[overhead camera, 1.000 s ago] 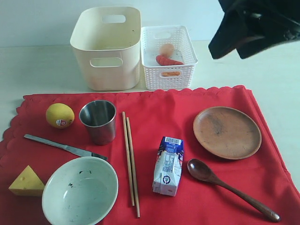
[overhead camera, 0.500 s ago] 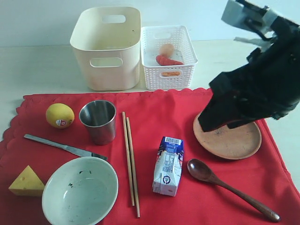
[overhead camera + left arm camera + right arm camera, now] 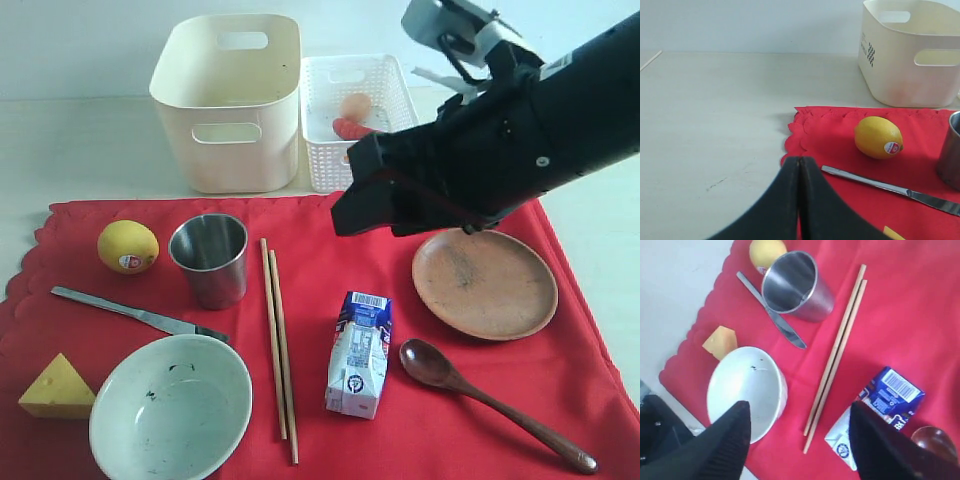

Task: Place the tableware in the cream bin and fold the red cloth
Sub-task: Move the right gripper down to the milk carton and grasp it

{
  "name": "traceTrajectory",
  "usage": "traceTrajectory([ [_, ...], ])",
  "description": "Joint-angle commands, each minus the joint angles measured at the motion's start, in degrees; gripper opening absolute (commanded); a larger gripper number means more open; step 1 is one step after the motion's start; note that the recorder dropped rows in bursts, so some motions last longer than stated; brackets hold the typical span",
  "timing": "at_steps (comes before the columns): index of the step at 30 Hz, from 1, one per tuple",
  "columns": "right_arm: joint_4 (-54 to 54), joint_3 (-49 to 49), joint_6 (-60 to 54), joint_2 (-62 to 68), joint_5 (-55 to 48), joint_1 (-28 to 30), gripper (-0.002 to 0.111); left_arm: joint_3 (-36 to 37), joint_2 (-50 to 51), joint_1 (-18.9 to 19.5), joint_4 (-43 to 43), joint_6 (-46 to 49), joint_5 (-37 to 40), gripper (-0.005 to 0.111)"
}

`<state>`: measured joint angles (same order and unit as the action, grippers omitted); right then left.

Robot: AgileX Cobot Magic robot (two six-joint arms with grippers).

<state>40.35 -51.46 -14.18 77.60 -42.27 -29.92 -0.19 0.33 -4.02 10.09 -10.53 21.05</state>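
Observation:
The red cloth [image 3: 330, 260] covers the table front. On it lie a steel cup [image 3: 210, 258], a pale bowl [image 3: 170, 405], a chopstick pair [image 3: 278, 340], a knife [image 3: 135, 312], a brown plate [image 3: 485, 282] and a dark wooden spoon [image 3: 490, 400]. The cream bin [image 3: 230, 100] stands behind the cloth. My right gripper [image 3: 345, 215] hangs open and empty high over the cloth, between the chopsticks [image 3: 835, 357] and the plate. My left gripper [image 3: 800, 161] is shut and empty high above the table, well short of the knife [image 3: 880, 186].
A lemon [image 3: 128, 246], a cheese wedge [image 3: 57, 388] and a milk carton [image 3: 358, 352] also lie on the cloth. Right of the bin, a white lattice basket [image 3: 320, 150] holds an egg [image 3: 355, 105] and a sausage.
My right arm has swung in from the upper right, passed over the plate and now reaches left above the cloth. Nothing on the cloth has moved.

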Motion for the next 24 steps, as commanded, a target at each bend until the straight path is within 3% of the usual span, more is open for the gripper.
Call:
traceTrajectory([
  [1,-4.67,-1.34,-1.07,4.73,-0.24,-0.09,0.073,0.19,-0.33,0.06,-0.5,-0.19,-0.32,0.0],
  [7,-10.41,-4.99,3.54,10.91,-3.53,-0.09,0.087,0.19,-0.33,0.06,-0.5,-0.19,-0.32,0.0],
  [15,-16.73,-7.39,10.54,17.69,-5.62,-0.48,0.088,0.19,-0.33,0.06,-0.5,-0.19,-0.32,0.0],
  [24,-24.5,-7.79,20.81,24.23,-2.86,-7.74,0.088,0.19,-0.33,0.06,-0.5,-0.19,-0.32,0.0],
])
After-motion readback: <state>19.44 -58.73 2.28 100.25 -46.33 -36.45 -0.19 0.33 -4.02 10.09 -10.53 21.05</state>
